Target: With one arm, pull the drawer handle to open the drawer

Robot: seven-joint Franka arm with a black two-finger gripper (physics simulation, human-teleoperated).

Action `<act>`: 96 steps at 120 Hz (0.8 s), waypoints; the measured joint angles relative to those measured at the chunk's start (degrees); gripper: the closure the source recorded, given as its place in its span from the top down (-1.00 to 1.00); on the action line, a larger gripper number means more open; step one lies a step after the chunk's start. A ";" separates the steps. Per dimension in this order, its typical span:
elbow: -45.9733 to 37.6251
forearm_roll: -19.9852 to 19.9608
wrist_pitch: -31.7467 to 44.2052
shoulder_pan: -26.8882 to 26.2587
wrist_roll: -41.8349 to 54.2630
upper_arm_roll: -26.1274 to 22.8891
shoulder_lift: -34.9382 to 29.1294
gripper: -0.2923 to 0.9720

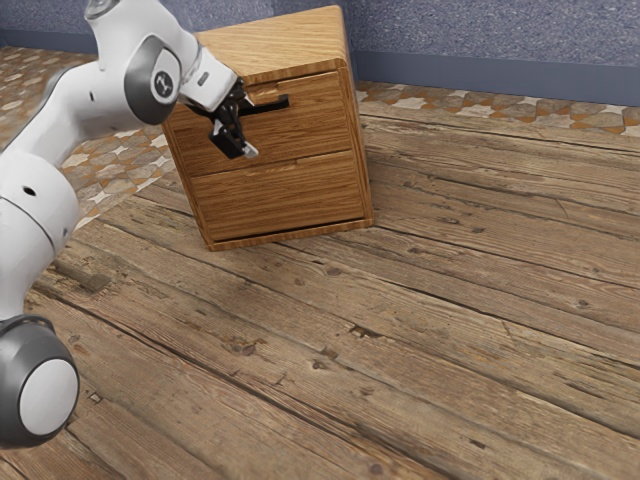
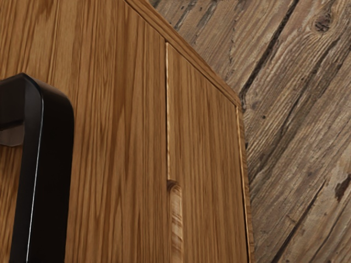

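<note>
A small wooden cabinet (image 1: 300, 45) stands on the plank floor (image 1: 450, 300) at about 11 o'clock in the exterior view, turned a little so its two drawer fronts face between 5 and 6 o'clock, while the arm (image 1: 90, 95) comes in from the left. The task's thing is the upper drawer (image 1: 310, 125), which carries a black bar handle (image 1: 272, 102) across its front. Below it sits the lower drawer (image 1: 280, 195), with no handle to be made out. The end effector (image 1: 238, 140) is right at the handle's 9 o'clock end and slopes down toward 5 o'clock across the drawer front. That is probably so it can take the bar crosswise and pull straight out along the drawer's slide. Whether it is released or clenched on the bar cannot be told from this angle. In the wrist view the handle (image 2: 46, 164) looms large and dark just beside the hand, against the drawer front (image 2: 109, 137), which suggests the hand is close enough to grasp. The seam (image 2: 167, 109) between that front and the lower drawer (image 2: 205, 164) looks narrow, and both fronts seem roughly flush. The drawer therefore appears shut or barely moved, with the pull itself not yet done. Since the cabinet sits loose on the floor (image 2: 296, 137), an off-axis pull could drag or twist the whole box instead of sliding the drawer.
</note>
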 joint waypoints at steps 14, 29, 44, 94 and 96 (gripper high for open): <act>-0.26 -1.25 0.28 0.04 1.43 0.03 -0.04 0.53; -0.49 -2.03 0.13 0.04 2.69 0.09 -0.12 0.54; -0.58 -2.34 0.03 0.04 3.70 0.10 -0.10 0.54; -0.69 -2.48 -3.01 -0.54 5.78 0.18 -1.51 0.54; -0.71 -2.48 -3.13 -0.55 5.82 0.17 -1.54 0.54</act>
